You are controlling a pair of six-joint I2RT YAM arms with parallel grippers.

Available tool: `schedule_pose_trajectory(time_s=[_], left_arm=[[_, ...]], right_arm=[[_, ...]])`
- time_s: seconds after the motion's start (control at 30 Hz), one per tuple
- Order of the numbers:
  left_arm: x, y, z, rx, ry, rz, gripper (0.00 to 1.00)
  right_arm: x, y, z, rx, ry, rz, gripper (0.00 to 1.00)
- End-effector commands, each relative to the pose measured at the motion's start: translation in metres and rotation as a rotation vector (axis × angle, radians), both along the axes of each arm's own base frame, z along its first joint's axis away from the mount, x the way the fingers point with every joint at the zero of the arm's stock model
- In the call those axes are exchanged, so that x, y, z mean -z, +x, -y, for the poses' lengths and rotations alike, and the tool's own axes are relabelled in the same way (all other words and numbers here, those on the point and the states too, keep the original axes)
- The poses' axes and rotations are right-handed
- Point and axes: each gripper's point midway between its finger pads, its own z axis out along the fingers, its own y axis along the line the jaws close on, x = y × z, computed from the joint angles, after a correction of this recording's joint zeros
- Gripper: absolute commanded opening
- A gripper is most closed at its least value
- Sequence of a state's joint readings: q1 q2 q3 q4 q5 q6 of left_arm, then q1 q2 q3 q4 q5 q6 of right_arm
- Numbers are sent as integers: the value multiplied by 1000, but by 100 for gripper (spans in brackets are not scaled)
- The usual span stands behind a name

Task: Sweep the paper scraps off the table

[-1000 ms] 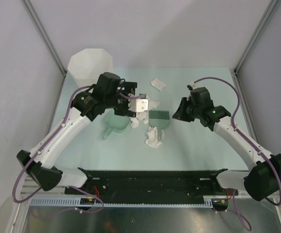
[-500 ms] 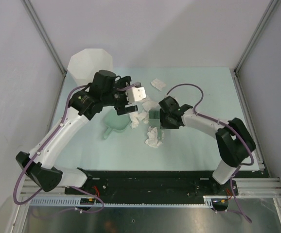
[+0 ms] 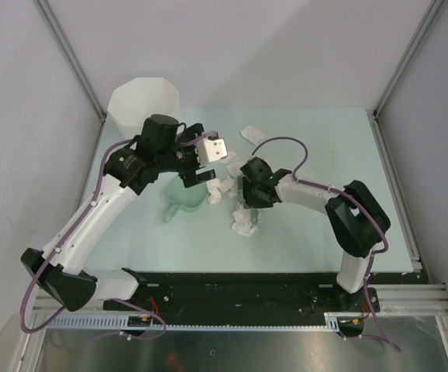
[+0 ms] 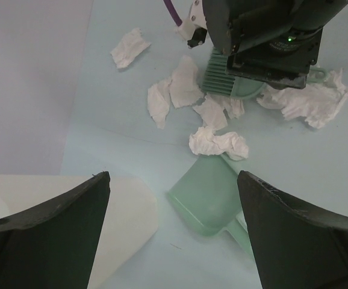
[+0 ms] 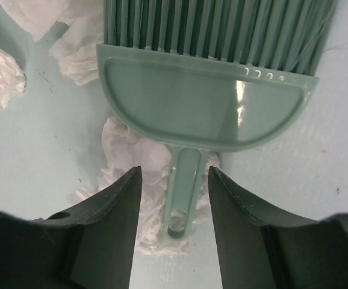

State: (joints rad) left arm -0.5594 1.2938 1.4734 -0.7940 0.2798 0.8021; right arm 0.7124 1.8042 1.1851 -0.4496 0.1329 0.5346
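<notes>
Several crumpled white paper scraps lie mid-table: one wad (image 3: pixel 245 220) near the front, a cluster (image 3: pixel 222 187) behind it, and one (image 3: pixel 251 133) at the back. A green hand brush (image 5: pixel 204 108) lies among them, its handle (image 5: pixel 183 192) resting over a wad (image 5: pixel 139 180). My right gripper (image 5: pixel 174 174) hangs over it, open, one finger on each side of the handle with a gap on both sides. Raised to the left, my left gripper (image 4: pixel 173 177) is open and empty, looking down on a green dustpan (image 4: pixel 213 195) and the scraps (image 4: pixel 219 143).
A tall white faceted bin (image 3: pixel 143 101) stands at the back left corner and shows beside my left finger (image 4: pixel 126 217). The dustpan (image 3: pixel 184 203) lies left of the scraps. The pale green table (image 3: pixel 309 232) is edged by grey walls and a black front rail (image 3: pixel 239 283).
My right arm swung left from the table's right side to over the brush, and its jaws went from shut to open. My left gripper turned slightly in place.
</notes>
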Motion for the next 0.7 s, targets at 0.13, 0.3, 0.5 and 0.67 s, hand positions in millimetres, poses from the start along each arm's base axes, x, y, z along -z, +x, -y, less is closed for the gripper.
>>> schedule_pose_trajectory(time_s=[0.13, 0.3, 0.5, 0.67], left_arm=[[-18, -8, 3, 21, -70, 10, 91], [-17, -9, 4, 22, -78, 0, 91], [-16, -9, 2, 16, -72, 4, 91], [-14, -9, 5, 33, -75, -2, 91]], right_arm=[[23, 6, 9, 48, -92, -21, 52], [36, 2, 3, 32, -59, -71, 28], [3, 7, 7, 43, -23, -24, 12], [-47, 8, 3, 18, 55, 61, 9]])
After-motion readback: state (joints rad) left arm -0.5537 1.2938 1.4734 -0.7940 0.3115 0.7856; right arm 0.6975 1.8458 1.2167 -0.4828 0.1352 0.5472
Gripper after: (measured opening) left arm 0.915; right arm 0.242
